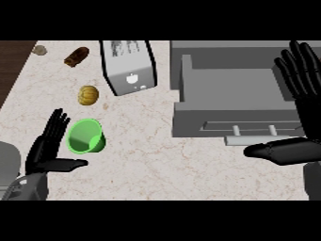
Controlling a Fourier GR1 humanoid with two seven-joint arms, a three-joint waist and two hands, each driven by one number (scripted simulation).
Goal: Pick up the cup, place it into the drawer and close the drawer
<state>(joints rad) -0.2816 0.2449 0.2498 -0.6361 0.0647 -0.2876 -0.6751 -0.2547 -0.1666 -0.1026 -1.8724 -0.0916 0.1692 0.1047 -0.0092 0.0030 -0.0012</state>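
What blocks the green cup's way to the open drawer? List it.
Nothing visible does. Bare counter lies between the green cup and the open drawer; the toaster and pastry stand farther back, off that line.

The left hand stands open, fingers straight, with the green cup just beside its fingers on the inner side; nothing lies between them. Beyond the cup, further from the hand, sit a yellow-brown pastry and a tilted toaster, which crowd the way forward. Across from the hand, bare counter runs to the open drawer, whose front wall and handle rise in the way. The right hand hangs open over the drawer's far side, probably overlapping its cavity.
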